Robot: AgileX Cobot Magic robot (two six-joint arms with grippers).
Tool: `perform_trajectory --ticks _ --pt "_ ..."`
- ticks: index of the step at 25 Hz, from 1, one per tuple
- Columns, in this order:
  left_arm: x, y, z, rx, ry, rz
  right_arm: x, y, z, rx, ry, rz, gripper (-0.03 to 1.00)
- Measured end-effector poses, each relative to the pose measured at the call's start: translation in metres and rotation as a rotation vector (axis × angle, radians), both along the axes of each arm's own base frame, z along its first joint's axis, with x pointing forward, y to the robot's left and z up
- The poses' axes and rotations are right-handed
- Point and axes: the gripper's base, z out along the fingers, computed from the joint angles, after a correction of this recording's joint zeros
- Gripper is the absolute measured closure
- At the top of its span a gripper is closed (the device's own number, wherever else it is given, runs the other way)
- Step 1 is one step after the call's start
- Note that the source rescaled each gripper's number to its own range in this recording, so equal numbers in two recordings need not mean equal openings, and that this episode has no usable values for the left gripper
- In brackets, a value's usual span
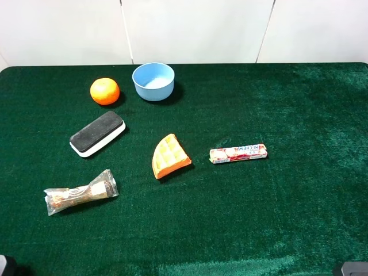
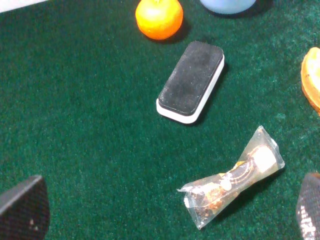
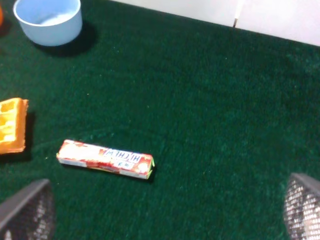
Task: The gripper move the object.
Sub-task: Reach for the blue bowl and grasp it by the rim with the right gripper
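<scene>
The light blue bowl stands upright and empty at the back of the green table, left of centre. Its lower edge shows in the left wrist view, and the whole bowl shows in the right wrist view. My left gripper is open and empty, well above the table's front left, far from the bowl. My right gripper is open and empty at the front right, also far from it. In the high view only a sliver of each shows, at the bottom corners.
An orange fruit sits just left of the bowl. A black and white eraser, an orange waffle wedge, a candy stick pack and a clear snack packet lie mid-table. A white wall runs along the back edge.
</scene>
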Motion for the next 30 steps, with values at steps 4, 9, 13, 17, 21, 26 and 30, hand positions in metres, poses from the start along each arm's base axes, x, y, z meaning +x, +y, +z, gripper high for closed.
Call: perform_trajectory --ticks 4,9,13,17,21,26,30 --pt "0.0 0.0 0.0 0.001 0.0 0.0 0.033 0.006 0.013 -0.029 0.054 0.008 -0.03" --pt "0.0 0.0 0.0 0.001 0.0 0.0 0.079 0.021 0.032 -0.062 0.11 0.06 -0.03" --pt "0.0 0.0 0.0 0.001 0.0 0.0 0.119 0.044 0.046 -0.09 0.135 0.135 -0.03" --pt "0.0 0.0 0.0 0.001 0.0 0.0 0.164 0.073 0.055 -0.11 0.16 0.191 -0.03" --pt "0.0 0.0 0.0 0.001 0.0 0.0 0.206 0.1 0.056 -0.146 0.167 0.227 -0.03" --pt "0.0 0.0 0.0 0.001 0.0 0.0 0.25 0.132 0.048 -0.173 0.18 0.264 -0.03" --pt "0.0 0.0 0.0 0.001 0.0 0.0 0.279 0.159 0.04 -0.179 0.182 0.296 -0.03"
